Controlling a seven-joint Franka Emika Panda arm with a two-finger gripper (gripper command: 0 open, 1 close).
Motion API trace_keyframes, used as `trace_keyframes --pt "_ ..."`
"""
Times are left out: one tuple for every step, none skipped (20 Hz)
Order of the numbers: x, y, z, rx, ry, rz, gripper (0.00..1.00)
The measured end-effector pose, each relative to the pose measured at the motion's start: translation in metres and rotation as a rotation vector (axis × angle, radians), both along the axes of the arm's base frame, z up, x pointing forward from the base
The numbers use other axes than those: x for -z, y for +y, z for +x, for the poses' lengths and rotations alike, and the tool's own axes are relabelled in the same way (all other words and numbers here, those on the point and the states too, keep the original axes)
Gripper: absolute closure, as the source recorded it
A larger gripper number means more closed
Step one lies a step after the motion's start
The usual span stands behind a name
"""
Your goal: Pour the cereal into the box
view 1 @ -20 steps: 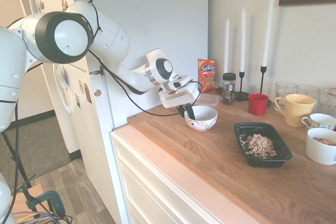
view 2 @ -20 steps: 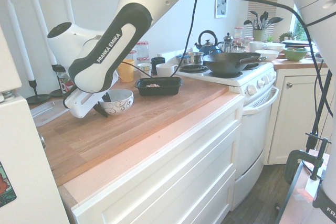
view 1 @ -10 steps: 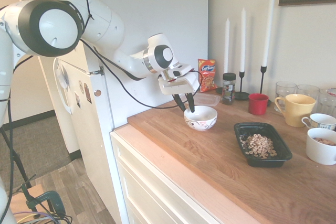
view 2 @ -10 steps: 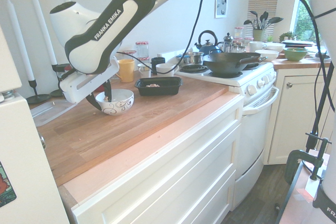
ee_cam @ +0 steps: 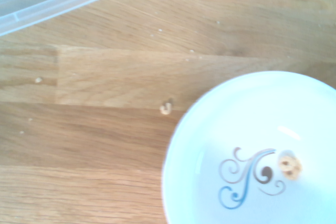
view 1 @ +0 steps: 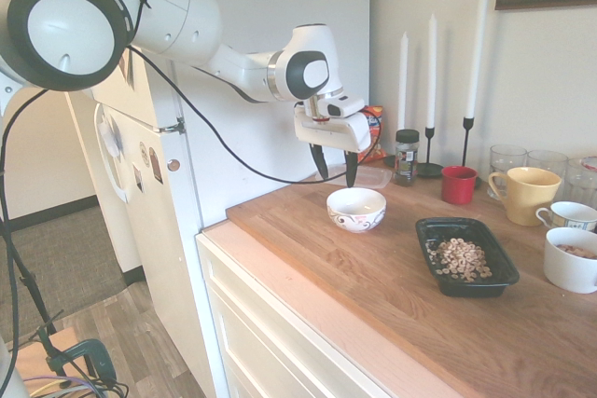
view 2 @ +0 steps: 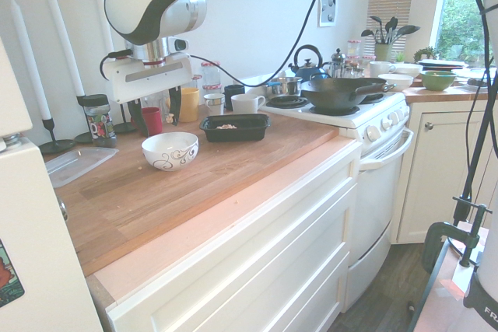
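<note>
The cereal (view 1: 463, 258) lies as a heap of tan rings in the box (view 1: 497, 279), a shallow black tray on the wooden counter, also visible as the box (view 2: 250, 127) from the other side. A white patterned bowl (view 1: 355, 208) stands upright on the counter left of it. In the wrist view the bowl (ee_cam: 247, 124) holds a single ring (ee_cam: 289, 166), and several crumbs lie on the wood. My gripper (view 1: 334, 169) hangs open above and behind the bowl, holding nothing; the gripper (view 2: 156, 111) points downward.
A clear flat container (view 1: 373, 176) lies behind the bowl near an orange snack bag (view 1: 372, 128). Candlesticks (view 1: 431, 72), a jar (view 1: 406, 157), a red cup (view 1: 458, 185), a yellow mug (view 1: 525, 195) and white cups (view 1: 571, 259) line the wall. A stove (view 2: 342, 110) adjoins the counter.
My gripper has let go of the bowl's rim, opened and risen above it. The bowl stays upright on the counter.
</note>
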State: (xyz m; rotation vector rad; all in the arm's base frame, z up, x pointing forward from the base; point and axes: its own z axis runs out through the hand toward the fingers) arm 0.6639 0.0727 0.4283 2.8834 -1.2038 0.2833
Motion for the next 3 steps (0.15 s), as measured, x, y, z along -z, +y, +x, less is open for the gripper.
trace_keyframes --pt "-0.0003 -0.002 0.0004 0.003 0.0 0.003 0.0" --pt "-0.0001 -0.0031 0.0006 0.005 0.0 0.005 0.0" --pt "0.0001 -0.0036 0.0007 0.006 0.001 0.006 0.0"
